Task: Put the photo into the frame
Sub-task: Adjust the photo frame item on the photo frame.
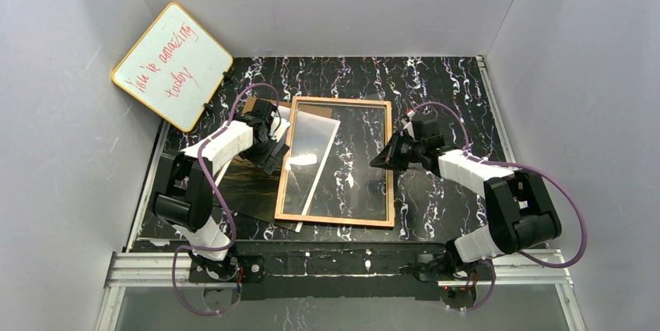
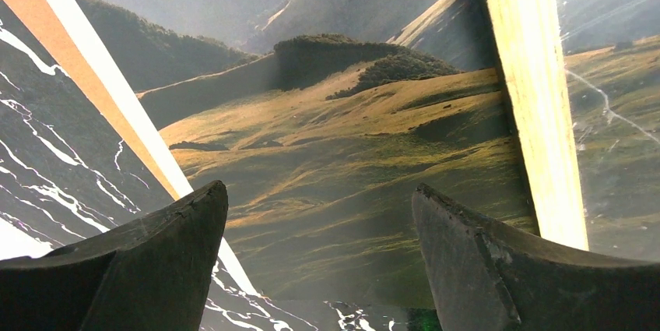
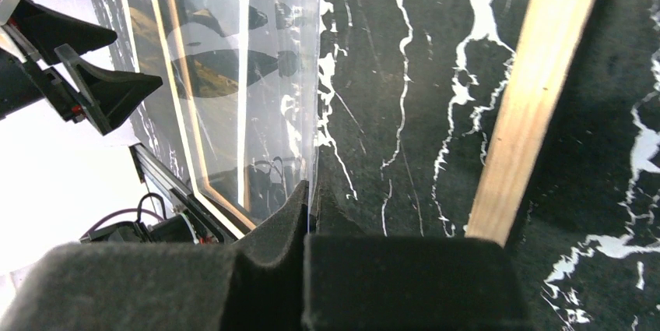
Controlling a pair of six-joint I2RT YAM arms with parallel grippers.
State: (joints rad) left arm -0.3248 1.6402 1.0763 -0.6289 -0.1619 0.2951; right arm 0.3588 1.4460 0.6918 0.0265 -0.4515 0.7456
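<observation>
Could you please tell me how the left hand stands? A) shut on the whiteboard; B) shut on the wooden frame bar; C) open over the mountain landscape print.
C: the left hand has its two dark fingers apart, with the rectangular paper print of a mountain landscape showing between them.

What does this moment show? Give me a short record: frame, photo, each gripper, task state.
frame: flat on the table, wood-coloured back up
photo: picture side up, with the frame's left rail crossing over it
left gripper: open, above the photo
right gripper: shut on the edge of a clear sheet, just inside the frame's right rail
task state: photo not yet seated in the frame
</observation>
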